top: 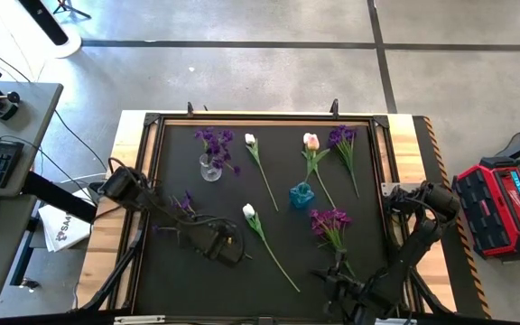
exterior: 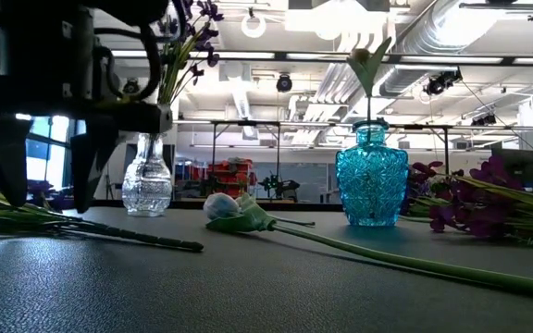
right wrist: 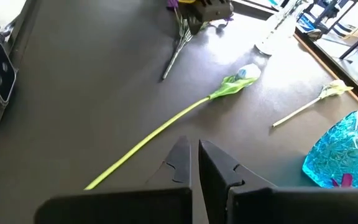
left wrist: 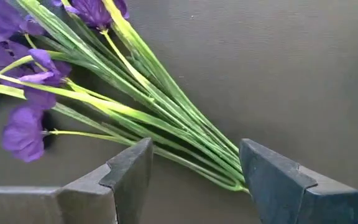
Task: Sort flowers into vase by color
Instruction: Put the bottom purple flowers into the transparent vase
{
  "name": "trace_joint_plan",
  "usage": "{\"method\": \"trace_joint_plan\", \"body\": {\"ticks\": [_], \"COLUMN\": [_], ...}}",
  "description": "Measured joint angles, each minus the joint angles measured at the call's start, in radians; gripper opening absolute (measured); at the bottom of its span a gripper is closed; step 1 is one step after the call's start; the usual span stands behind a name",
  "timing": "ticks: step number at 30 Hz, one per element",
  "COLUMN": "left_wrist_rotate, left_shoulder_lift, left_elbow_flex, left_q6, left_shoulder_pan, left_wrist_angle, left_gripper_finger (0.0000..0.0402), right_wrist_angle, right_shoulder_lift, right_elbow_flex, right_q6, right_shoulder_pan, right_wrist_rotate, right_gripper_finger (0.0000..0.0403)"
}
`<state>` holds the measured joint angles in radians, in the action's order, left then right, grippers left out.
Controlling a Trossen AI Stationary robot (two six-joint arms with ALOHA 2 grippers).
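A purple sprig (top: 184,204) lies flat on the black mat at the left, its stem bundle (left wrist: 185,134) running toward my left gripper (left wrist: 194,177). That gripper is open and low over the mat (exterior: 44,199), one finger on each side of the stem bundle. A second purple sprig stands in the clear vase (top: 210,168). A pale tulip stands in the blue vase (top: 301,194). Two white tulips (top: 249,140) (top: 248,211) and two more purple sprigs (top: 342,137) (top: 329,219) lie on the mat. My right gripper (top: 332,284) waits shut at the near edge. My left gripper comes from above with its fingers across the sprig's stem near the cut end (left wrist: 236,183). The stem runs on past one finger (left wrist: 272,180); whether they touch, I cannot tell. The sprig lies flat on the mat.
The mat is framed by a raised black rail (top: 269,118) on a wooden table. The long stem of the near white tulip (right wrist: 160,127) runs slantwise toward my right gripper (right wrist: 194,162). Bare mat lies at the near left. A red case (top: 499,203) stands off the table's right side.
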<state>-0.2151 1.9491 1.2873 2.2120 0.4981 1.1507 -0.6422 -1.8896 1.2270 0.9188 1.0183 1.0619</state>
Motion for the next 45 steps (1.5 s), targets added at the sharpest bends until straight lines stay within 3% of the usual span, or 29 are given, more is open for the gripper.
{"method": "trace_joint_plan", "body": {"ticks": [25, 45], "left_wrist_rotate": [0.095, 0.08], "left_shoulder_lift": [0.0, 0.0], "left_elbow_flex": [0.0, 0.0], "left_q6": [-0.045, -0.077], "left_shoulder_pan": [-0.041, -0.021], "left_wrist_angle": [-0.016, -0.141], "left_gripper_finger": [0.0225, 0.0124], "right_wrist_angle": [0.011, 0.016], "right_shoulder_lift": [0.0, 0.0], "right_elbow_flex": [0.0, 0.0], "right_q6": [0.008, 0.024], "right_shoulder_pan": [0.006, 0.023], "right_wrist_rotate": [-0.001, -0.003], "right_gripper_finger": [0.0, 0.0]}}
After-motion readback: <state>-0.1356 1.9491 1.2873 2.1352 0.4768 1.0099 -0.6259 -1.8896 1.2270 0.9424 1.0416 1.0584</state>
